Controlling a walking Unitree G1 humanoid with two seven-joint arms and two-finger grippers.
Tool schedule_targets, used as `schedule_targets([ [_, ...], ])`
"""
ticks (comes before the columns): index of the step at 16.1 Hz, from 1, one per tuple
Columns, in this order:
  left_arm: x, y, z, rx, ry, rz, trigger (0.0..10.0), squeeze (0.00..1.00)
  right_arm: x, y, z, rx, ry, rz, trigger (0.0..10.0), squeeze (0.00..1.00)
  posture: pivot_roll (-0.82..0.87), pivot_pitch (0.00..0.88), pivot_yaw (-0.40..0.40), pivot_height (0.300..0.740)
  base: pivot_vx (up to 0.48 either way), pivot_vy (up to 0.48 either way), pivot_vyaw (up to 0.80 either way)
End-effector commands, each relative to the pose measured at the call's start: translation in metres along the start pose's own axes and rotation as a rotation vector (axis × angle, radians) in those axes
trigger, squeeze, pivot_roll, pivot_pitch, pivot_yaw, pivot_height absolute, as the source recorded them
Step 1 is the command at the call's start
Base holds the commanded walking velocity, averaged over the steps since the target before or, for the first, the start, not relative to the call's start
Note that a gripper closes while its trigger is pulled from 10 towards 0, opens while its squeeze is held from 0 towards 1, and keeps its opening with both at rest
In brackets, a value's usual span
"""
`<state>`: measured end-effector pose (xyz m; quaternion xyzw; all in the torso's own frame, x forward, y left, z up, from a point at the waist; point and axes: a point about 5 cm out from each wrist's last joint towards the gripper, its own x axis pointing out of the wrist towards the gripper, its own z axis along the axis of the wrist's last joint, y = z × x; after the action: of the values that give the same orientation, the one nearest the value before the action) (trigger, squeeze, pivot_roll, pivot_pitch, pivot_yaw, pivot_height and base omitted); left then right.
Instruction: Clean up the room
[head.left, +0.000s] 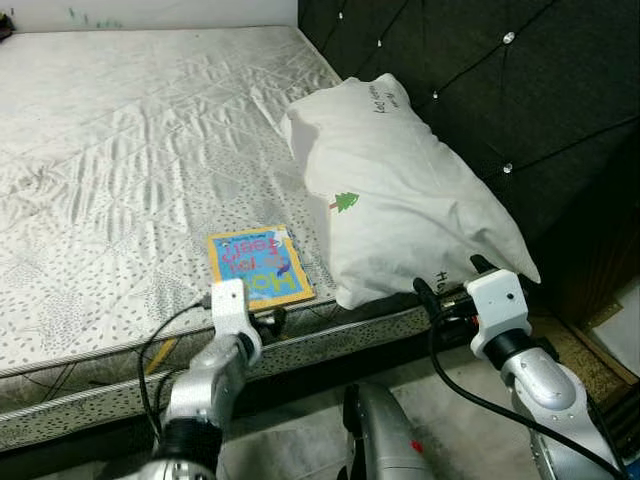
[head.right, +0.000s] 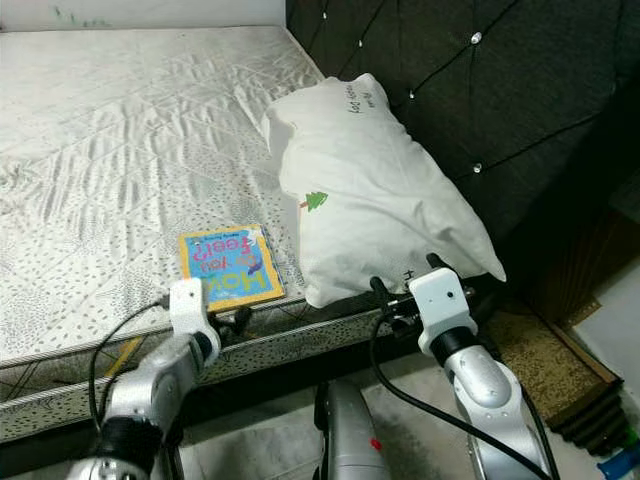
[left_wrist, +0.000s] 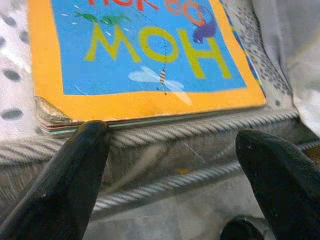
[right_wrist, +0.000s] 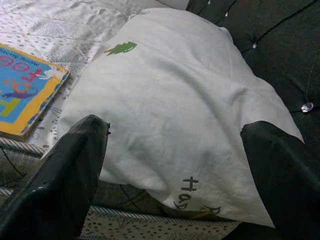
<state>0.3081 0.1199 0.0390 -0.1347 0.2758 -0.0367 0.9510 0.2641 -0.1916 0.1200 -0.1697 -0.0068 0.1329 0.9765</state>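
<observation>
Right now a blue and orange book (head.left: 258, 267) lies flat at the near edge of the bare mattress (head.left: 120, 150), just beside a white pillow (head.left: 400, 190) that leans against the dark tufted headboard (head.left: 500, 90). The left gripper (left_wrist: 170, 165) hangs wide open just short of the book's near edge. The right gripper (right_wrist: 175, 165), also wide open, faces the pillow's near end.
</observation>
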Motion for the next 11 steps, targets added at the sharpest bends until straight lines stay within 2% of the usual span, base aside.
schedule_targets([
  [1,0.003,-0.002,0.002,-0.003,0.002,0.001,10.0,1.0,-0.001,-0.006,-0.001,-0.011,0.002,-0.008,10.0,0.0,-0.2,0.047,-0.08,0.55,0.0,0.0,0.0],
  [6,0.004,0.0,0.0,-0.005,0.012,0.009,10.0,1.0,-0.002,-0.004,-0.002,-0.009,0.003,-0.011,10.0,0.0,-0.19,0.048,-0.076,0.55,0.0,0.0,0.0],
  [11,0.001,-0.015,-0.005,0.004,0.013,-0.048,10.0,1.0,0.001,-0.003,-0.002,-0.008,0.001,-0.008,10.0,0.0,-0.18,0.046,-0.08,0.55,0.0,0.0,0.0],
])
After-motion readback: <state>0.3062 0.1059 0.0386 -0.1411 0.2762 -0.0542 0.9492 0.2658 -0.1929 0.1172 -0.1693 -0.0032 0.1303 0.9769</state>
